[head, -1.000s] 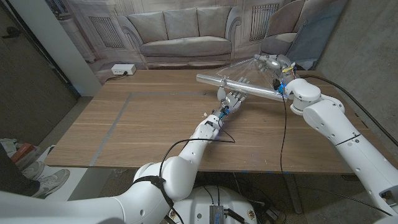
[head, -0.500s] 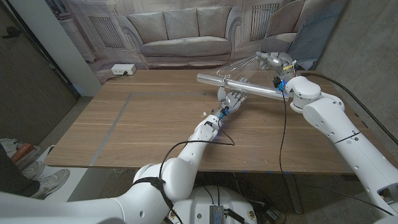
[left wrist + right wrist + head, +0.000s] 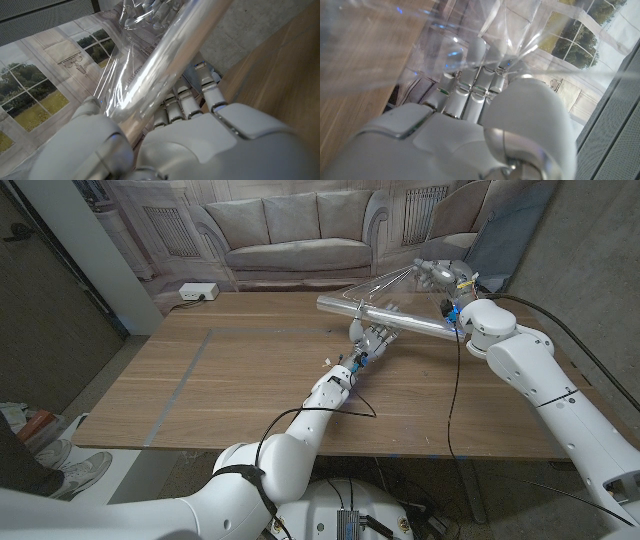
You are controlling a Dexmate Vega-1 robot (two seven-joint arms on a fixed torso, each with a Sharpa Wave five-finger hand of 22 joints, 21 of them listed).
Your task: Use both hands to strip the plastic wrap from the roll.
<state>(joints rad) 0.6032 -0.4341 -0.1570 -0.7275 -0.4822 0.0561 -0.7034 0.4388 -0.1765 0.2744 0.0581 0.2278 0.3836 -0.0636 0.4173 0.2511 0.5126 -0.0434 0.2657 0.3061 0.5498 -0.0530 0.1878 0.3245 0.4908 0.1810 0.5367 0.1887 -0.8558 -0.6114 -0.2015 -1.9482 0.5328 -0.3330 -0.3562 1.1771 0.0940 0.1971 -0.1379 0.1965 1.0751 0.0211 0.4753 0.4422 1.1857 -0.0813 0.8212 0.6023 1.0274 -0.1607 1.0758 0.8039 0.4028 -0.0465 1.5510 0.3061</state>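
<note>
A long roll of clear plastic wrap (image 3: 385, 318) is held above the far right of the wooden table (image 3: 250, 390). My left hand (image 3: 375, 338) grips the roll near its middle; in the left wrist view the roll (image 3: 165, 55) runs between thumb and fingers of that hand (image 3: 200, 135). My right hand (image 3: 438, 278) is raised behind the roll's right end and holds a bunched edge of the film. A clear sheet of wrap (image 3: 392, 288) stretches from the roll up to that hand. In the right wrist view the film (image 3: 500, 35) spreads from the closed fingers (image 3: 470, 95).
A backdrop printed with a sofa (image 3: 295, 230) stands along the table's far edge, with a white power strip (image 3: 197, 292) at its foot. A black cable (image 3: 455, 380) hangs over the table beside my right arm. A person's shoe (image 3: 80, 470) is on the floor at left.
My right hand has lifted slightly up and away from the roll, drawing the sheet of film tauter. The left hand keeps its hold on the roll.
</note>
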